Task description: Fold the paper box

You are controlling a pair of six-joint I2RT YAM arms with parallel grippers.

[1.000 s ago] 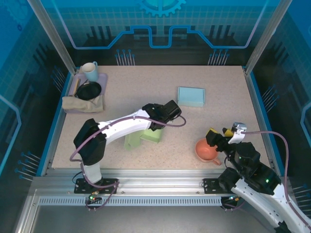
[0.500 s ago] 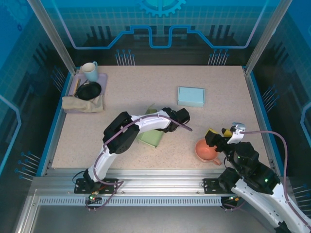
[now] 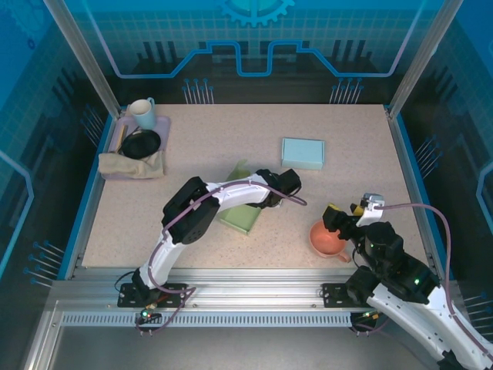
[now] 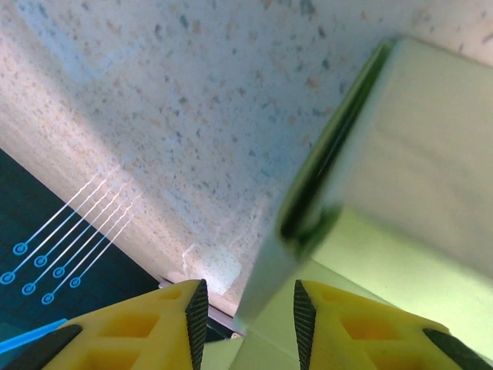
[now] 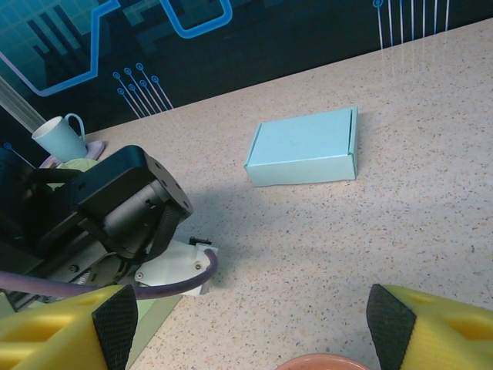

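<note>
From my remote station: the left arm reaches to mid-table, where the pale green paper box (image 3: pixel 240 219) lies partly folded, one flap raised on its far side. In the left wrist camera the left gripper (image 4: pixel 246 308) has its yellow fingers a little apart, with a thin edge of the green panel running between the dark pads. A sliver of table shows on one side of that edge, so I read the jaws as loosened, though I cannot be sure the paper is free of the other pad. The same close view shows a doubled wall of the box with a dark seam at its corner, a detail too small to make out from overhead. The right gripper (image 5: pixel 253 316) hangs spread wide with nothing between its fingers, well above the rim of a round orange plastic bowl (image 3: pixel 327 239) at the near right. Its camera looks past the left arm's black wrist to a closed light blue cardboard box (image 5: pixel 303 146), which lies flat and well apart from the green one. Overhead, a purple tray (image 3: pixel 162 123) in the far left corner carries a light blue mug (image 3: pixel 142 112), a black bowl (image 3: pixel 141 143) and a beige cloth (image 3: pixel 127 163). The enclosure's markings are blue circuit-trace lines (image 5: pixel 139 89) and a gear emblem (image 3: pixel 254 9).
</note>
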